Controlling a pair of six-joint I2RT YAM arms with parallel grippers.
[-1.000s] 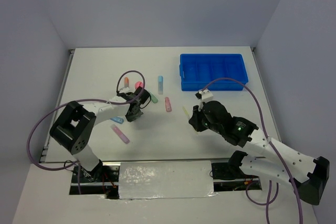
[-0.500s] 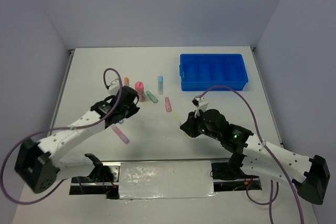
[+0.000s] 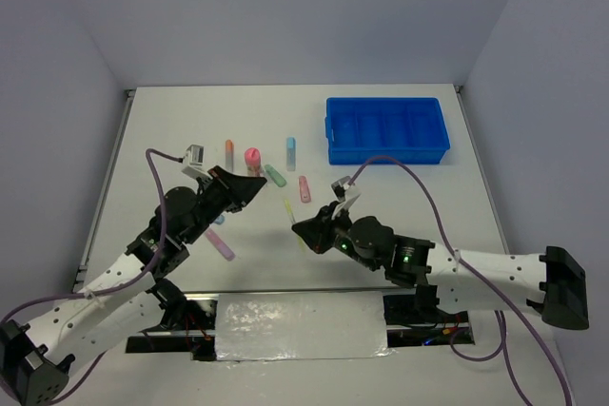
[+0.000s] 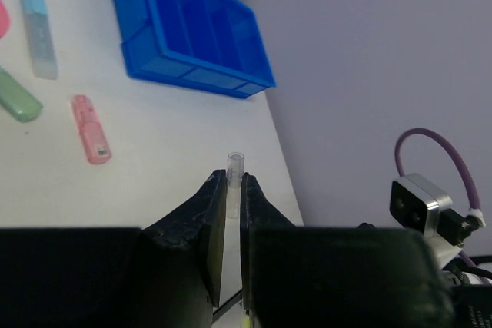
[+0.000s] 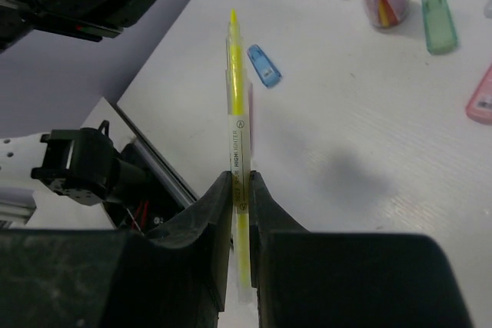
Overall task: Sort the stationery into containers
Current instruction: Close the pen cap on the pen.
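Note:
My right gripper (image 3: 303, 227) is shut on the thin yellow stick (image 3: 288, 208), a highlighter with its tip bare, and holds it above the table; the right wrist view shows it (image 5: 237, 97) between my fingers (image 5: 219, 205). My left gripper (image 3: 252, 184) is raised and shut on a small clear cap (image 4: 234, 168). The blue tray (image 3: 387, 129) stands at the back right. On the table lie an orange-capped highlighter (image 3: 229, 150), a pink-capped tube (image 3: 253, 161), and green (image 3: 275, 176), blue (image 3: 291, 152), pink (image 3: 304, 188) and purple (image 3: 219, 244) highlighters.
A small blue piece (image 3: 215, 219) lies under my left arm. Walls close the table on three sides. A taped strip and wiring (image 3: 295, 325) run along the near edge between the arm bases.
My left arm has lifted its gripper. My right gripper has moved left with the yellow stick, raised off the table.

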